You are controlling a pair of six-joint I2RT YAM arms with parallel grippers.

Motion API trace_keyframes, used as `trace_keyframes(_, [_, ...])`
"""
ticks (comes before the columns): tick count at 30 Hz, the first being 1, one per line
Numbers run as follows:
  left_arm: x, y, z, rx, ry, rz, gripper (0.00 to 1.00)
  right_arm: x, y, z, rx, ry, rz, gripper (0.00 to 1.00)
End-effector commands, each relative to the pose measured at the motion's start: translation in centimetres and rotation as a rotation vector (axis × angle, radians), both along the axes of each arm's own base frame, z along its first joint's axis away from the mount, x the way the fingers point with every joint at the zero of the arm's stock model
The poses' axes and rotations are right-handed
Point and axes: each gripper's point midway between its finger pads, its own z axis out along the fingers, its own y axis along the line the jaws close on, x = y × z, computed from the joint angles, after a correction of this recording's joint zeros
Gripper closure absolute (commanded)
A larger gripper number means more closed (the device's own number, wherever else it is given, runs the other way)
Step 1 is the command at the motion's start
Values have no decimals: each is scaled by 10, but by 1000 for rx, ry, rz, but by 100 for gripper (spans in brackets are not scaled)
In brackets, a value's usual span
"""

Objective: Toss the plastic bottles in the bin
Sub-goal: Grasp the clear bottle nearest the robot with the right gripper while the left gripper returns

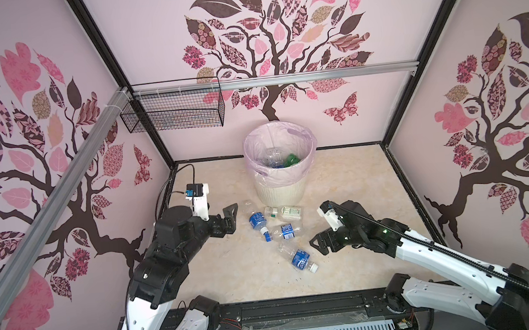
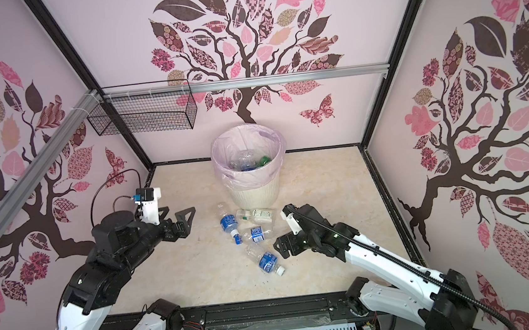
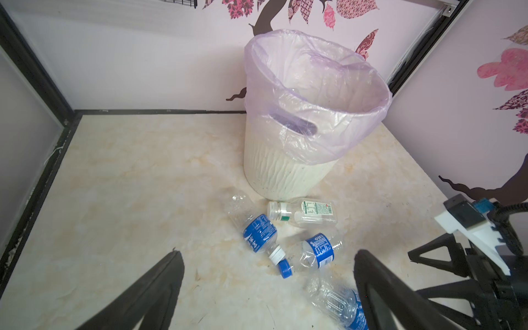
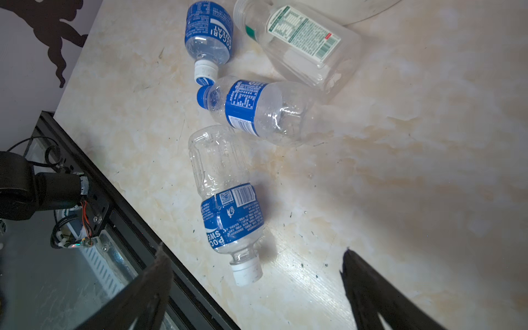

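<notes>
A: Anything held?
B: No, left pincer [image 2: 178,214] and right pincer [image 1: 316,244] both gape, empty
A: And the bottles [image 1: 287,231]?
B: Four lie on the worktop [image 1: 233,273] between them, one just before the right pincer; the bin [image 1: 280,193] stands beyond

4 bottles [image 1: 287,231] lie on the desk [image 1: 220,274] just before the bin [image 1: 280,193]. More bottles [image 1: 290,160] lie in it.

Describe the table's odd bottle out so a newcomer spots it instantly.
Start at the cream bin by the back wall. At its foot lies a squarish clear bottle. Its label is white and green; its three neighbours wear blue.
</notes>
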Motion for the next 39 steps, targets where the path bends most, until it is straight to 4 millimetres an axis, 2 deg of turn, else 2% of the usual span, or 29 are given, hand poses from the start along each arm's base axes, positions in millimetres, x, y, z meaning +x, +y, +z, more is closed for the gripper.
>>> trace_keyframes(1, [-10, 7, -27, -8, 42, 26, 3, -1, 14, 9, 21, -6, 70, 5])
trace_keyframes(5, [-22, 10, -45, -38, 18, 24, 3, -6, 28, -4, -14, 14, 133, 5])
trace_keyframes(11, [-26, 12, -68, -38, 33, 25, 3, -17, 55, -31, -116, 30, 227, 5])
trace_keyframes(16, [-27, 12, -67, -33, 27, 20, 3, -25, 74, -53, -167, 38, 284, 6])
trace_keyframes(19, [-28, 12, -67, -31, 30, 16, 3, -25, 83, -63, -204, 48, 306, 10])
trace_keyframes(27, [-30, 11, -67, -39, 28, 8, 4, -11, 90, -81, -266, 37, 282, 15])
trace_keyframes(39, [-30, 10, -68, -40, 29, 6, 4, -3, 94, -107, -308, 53, 267, 26])
